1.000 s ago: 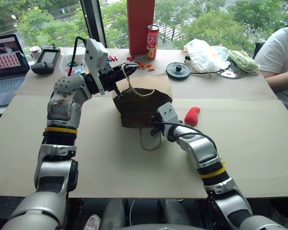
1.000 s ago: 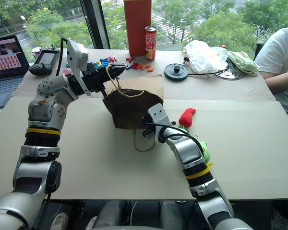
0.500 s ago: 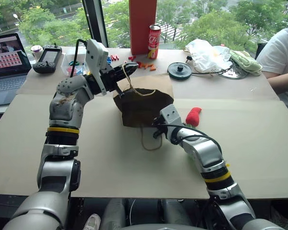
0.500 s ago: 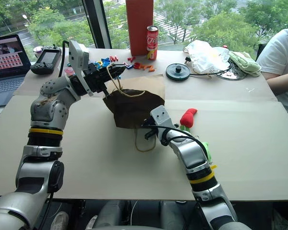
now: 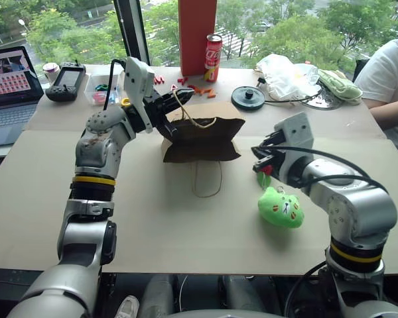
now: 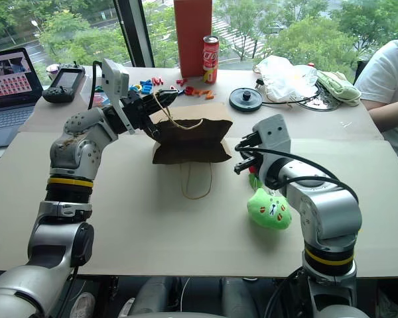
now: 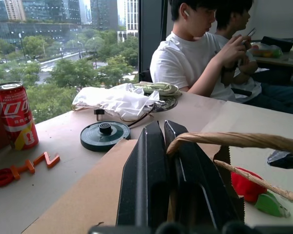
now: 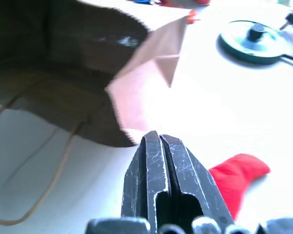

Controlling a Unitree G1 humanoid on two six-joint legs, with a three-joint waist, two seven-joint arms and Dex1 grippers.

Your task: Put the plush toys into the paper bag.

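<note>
On the left, the left gripper point(image 5: 179, 99) is clenched on the upper cord handle point(image 5: 186, 112) of the brown paper bag point(image 5: 202, 140), holding it near the middle of a pale table point(image 5: 152, 218). The bag is thin, creased kraft paper, lying on its side with its mouth gaping open; a second cord loop point(image 5: 205, 180) trails on the table toward the robot. Because only one thin handle is gripped, the mouth could likely collapse or the light bag slide away when a toy is pushed in.

To the right, the right gripper point(image 5: 262, 156) hangs in the air, clenched on nothing. Just beneath it lies the red chili toy point(image 8: 237, 178), soft and tapered, with a green stem. Nearer the robot sits the lime-green toy point(image 5: 280, 207), a rounded plush blob with a printed face. Both toys lie outside the bag. Their squashy fabric may slip from narrow fingers.
</note>
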